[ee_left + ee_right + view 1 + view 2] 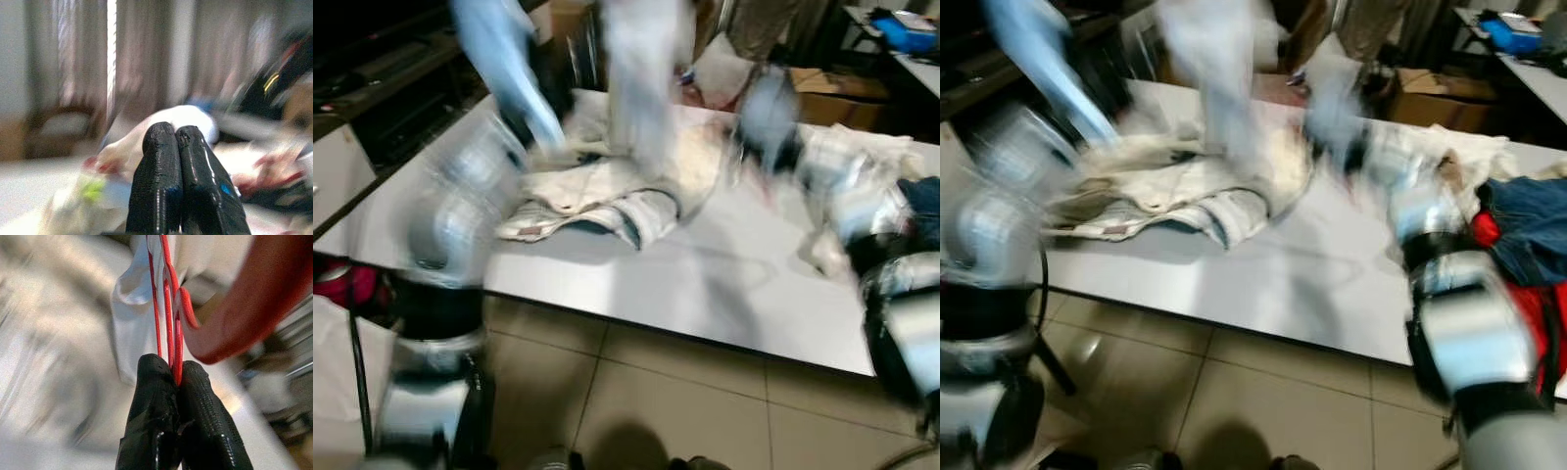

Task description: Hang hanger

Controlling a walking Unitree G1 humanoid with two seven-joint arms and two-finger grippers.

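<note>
In the right wrist view my right gripper (174, 369) is shut on the thin red bars of a red hanger (234, 328). A white garment (132, 318) hangs from my left gripper beyond the fingertips. The eye views are heavily blurred. There the white garment (646, 78) is a pale streak above the table, with my right arm (842, 196) raised at the right. My left arm (450, 225) is raised at the left. Its gripper (175, 131) has both black fingers pressed together with the white garment between them.
A white table (705, 284) stands in front of me with a pile of cream clothes (607, 191) on it. Blue jeans and red cloth (1528, 235) lie at its right end. A cardboard box (832, 98) sits behind. A pale blue blurred shape (504, 59) hangs at upper left.
</note>
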